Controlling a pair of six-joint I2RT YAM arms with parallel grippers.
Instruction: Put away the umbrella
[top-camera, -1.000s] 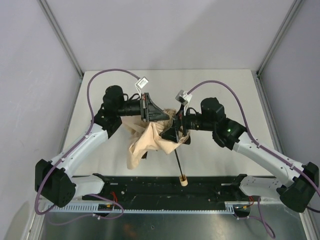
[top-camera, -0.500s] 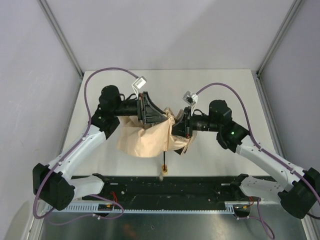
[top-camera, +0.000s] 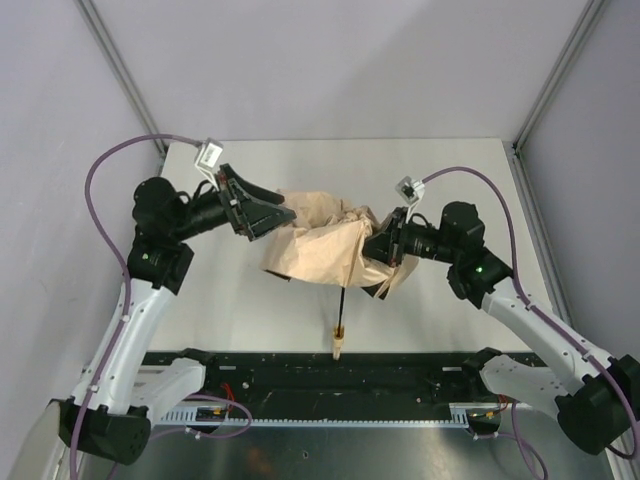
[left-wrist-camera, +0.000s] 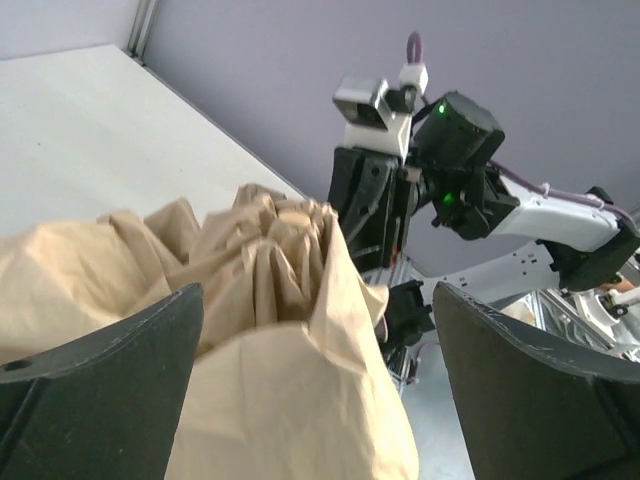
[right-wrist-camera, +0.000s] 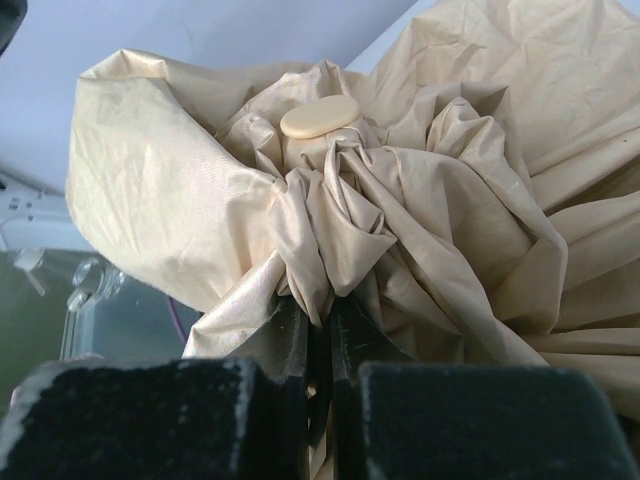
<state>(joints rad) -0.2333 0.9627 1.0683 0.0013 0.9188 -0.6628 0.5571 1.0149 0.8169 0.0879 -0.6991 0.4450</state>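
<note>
Top external view is showing the umbrella (top-camera: 320, 250) being held up between the 2 arms over the table (top-camera: 450, 170). Its canopy (top-camera: 300, 262) is sagging loose and crumpled. Its thin shaft (top-camera: 342, 305) is pointing toward the near rail (top-camera: 420, 365), with the pale handle (top-camera: 338, 345) at its end. I cannot tell whether the handle is touching anything.

The right gripper (top-camera: 385, 250) is pinching a gather of fabric just under the top cap (right-wrist-camera: 320, 118). In the right wrist view its fingers (right-wrist-camera: 285, 340) are pressing together on that bunch, likely so that the whole weight is hanging from 1 firm point.

The left gripper (top-camera: 278, 215) is sitting at the canopy's left side with its fingers (left-wrist-camera: 100, 370) spreading wide. Cloth is lying between them but is not being clamped. It is probably waiting there to gather the loose folds in toward the shaft, and the slack fabric may be slipping out easily.
</note>
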